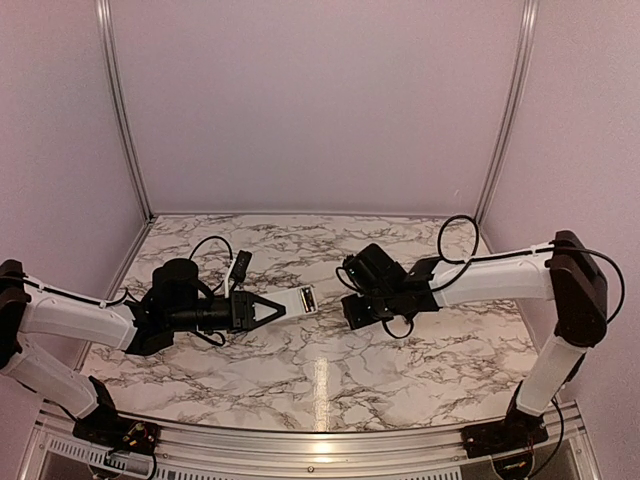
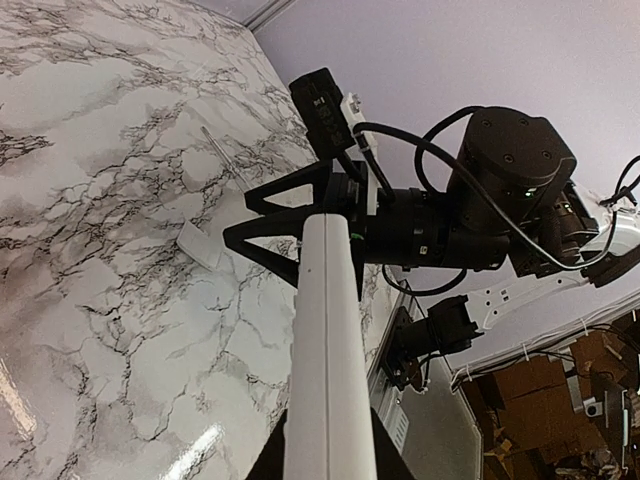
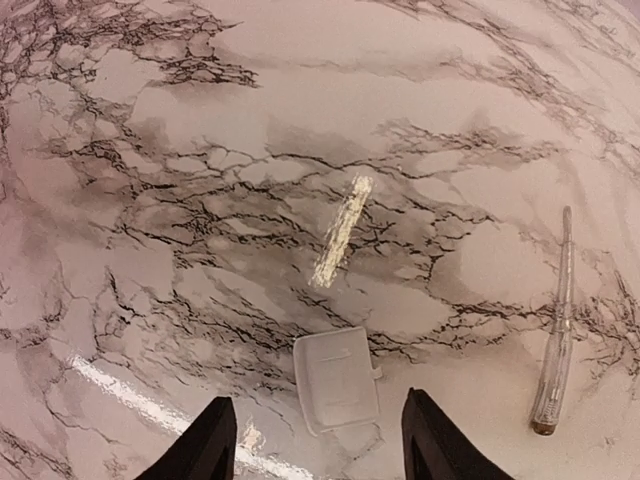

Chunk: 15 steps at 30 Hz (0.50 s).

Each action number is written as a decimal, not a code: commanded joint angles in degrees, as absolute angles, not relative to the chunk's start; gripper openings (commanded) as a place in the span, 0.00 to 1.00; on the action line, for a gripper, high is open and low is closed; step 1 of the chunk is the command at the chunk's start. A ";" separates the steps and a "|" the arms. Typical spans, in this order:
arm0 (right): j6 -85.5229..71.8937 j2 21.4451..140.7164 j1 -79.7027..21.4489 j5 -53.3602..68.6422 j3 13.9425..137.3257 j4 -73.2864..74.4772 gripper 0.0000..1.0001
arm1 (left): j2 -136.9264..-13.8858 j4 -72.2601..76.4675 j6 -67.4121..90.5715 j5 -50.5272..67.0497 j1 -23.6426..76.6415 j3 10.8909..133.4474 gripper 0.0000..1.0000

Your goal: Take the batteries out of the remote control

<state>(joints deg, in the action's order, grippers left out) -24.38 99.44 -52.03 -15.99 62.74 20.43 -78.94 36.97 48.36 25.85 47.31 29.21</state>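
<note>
Left gripper (image 1: 278, 306): clenched on the remote control (image 1: 300, 300), which it holds in the air over the middle of the marble table (image 1: 300, 380). The remote control lies roughly level, its free end pointing toward the right arm. In the left wrist view the white slab runs up from between the arm's own dark fingers, narrow edge toward the camera.

Free end of the remote control: a small dark recess shows in the top view. It is too small to tell whether the batteries sit in it, and they cannot be made out in any view.

Right gripper (image 1: 346, 298): just beyond the remote control's free end, facing it. The jaws stand apart and released. In the right wrist view its fingers (image 3: 215, 445) are spread with the tabletop and the battery cover lying on it showing between them.

Battery cover (image 3: 335, 380): a small pale translucent plate, flat on the table below the remote control's free end.

Thin pale rod (image 3: 555, 330): flat on the table, near the cover and apart from it, on the side away from the remote control.
</note>
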 commanded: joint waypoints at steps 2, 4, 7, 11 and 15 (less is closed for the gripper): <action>-23.94 92.32 -49.26 -15.23 57.67 17.57 0.58 | -80.64 37.97 47.47 25.99 47.54 30.43 0.00; -24.07 89.43 -48.42 -14.76 54.91 16.13 0.60 | -82.24 38.11 47.46 27.20 47.53 31.26 0.00; -24.11 86.15 -47.21 -13.18 51.47 14.43 0.63 | -85.26 38.11 47.21 29.73 47.53 32.88 0.00; -24.09 82.97 -46.21 -12.37 48.33 13.67 0.68 | -89.72 38.15 46.92 32.43 47.53 35.12 0.00; -24.12 80.53 -45.22 -12.39 45.96 13.22 0.76 | -93.81 35.23 46.80 33.06 47.54 37.82 0.00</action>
<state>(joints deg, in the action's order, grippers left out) -23.88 83.02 -46.37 -13.08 47.27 15.03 -90.65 36.93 48.16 30.81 47.31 34.70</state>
